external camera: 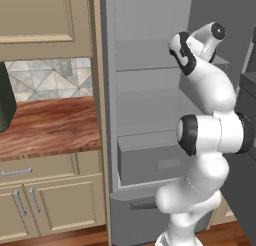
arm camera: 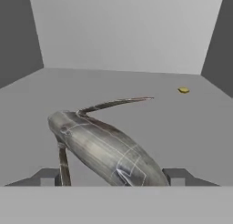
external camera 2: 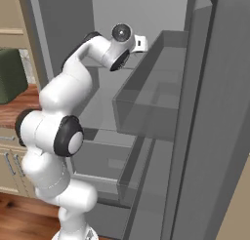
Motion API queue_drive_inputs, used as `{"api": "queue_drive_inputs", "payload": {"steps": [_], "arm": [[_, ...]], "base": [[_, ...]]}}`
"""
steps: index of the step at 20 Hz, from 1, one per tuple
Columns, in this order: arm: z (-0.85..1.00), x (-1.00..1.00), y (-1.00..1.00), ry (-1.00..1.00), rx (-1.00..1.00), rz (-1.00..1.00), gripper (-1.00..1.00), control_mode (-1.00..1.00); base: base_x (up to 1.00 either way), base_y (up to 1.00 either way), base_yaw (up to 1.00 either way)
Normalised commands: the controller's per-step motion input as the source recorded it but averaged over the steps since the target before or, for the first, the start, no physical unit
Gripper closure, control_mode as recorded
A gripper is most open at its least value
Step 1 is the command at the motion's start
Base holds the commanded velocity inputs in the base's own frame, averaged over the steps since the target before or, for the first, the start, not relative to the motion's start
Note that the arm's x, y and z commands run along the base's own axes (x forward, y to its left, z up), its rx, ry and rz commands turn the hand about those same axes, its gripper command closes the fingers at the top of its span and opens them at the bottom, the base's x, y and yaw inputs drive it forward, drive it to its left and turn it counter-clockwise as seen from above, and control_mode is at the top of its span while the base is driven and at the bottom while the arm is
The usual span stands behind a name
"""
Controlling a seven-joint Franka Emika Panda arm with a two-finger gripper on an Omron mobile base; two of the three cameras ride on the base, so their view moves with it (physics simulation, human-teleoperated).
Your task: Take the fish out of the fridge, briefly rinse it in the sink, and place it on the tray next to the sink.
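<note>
The hand view alone showed the fish (arm camera: 107,155) on the fridge (external camera: 150,115) shelf, lying diagonally, head toward the back wall. The tool (arm camera: 111,175) stood wide, its tips either side of the fish

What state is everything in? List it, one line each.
fridge: door open, arm reaching inside.
fish: lying on a fridge shelf, between the finger tips.
gripper: open, tips either side of the fish.
fridge drawer: shut.
lower cabinet doors: shut.
</note>
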Motion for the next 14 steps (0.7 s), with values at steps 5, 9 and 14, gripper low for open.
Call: {"api": "queue_drive_inputs", "payload": {"steps": [5,9,14], "arm": [[0.04,-1.0,0.41,-0.04,0.02,0.0,1.0,-1.0],[0.21,-1.0,0.38,0.2,0.09,0.0,1.0,-1.0],[-0.03,-1.0,0.29,0.43,0.04,0.0,1.0,-1.0]], "base": [[0.0,0.0,0.0],[0.0,0.0,0.0],[0.0,0.0,0.0]]}}
